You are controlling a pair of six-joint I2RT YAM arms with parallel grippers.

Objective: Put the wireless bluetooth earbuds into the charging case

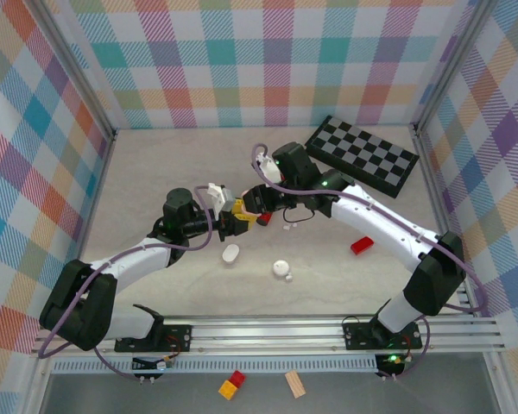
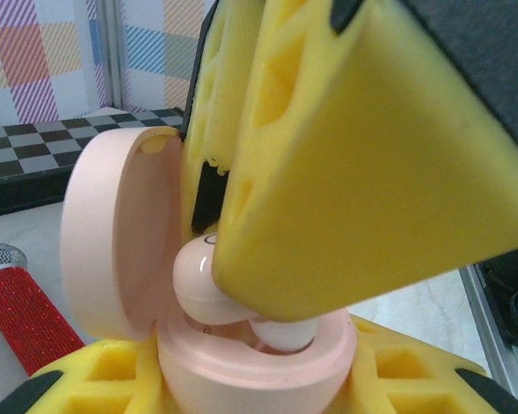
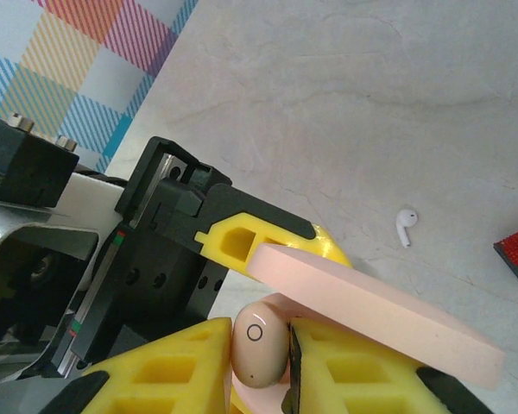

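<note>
The left hand [image 1: 239, 221] clamps the open pale-pink round plastic charging case [image 2: 112, 250]; the right hand [image 3: 260, 373] pinches a pinkish bean-shaped earbud [image 3: 259, 343], seemingly partway into its well.

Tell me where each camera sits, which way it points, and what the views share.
Top: above and behind the bases, looking down at the table; both arms show, left hand facing right hand.
Left wrist: faces the open pink case in its own fingers; the right hand's finger intrudes.
Right wrist: looks down past its fingers pinching a pink bud.
Shared: both wrist views show case and bud.
</note>
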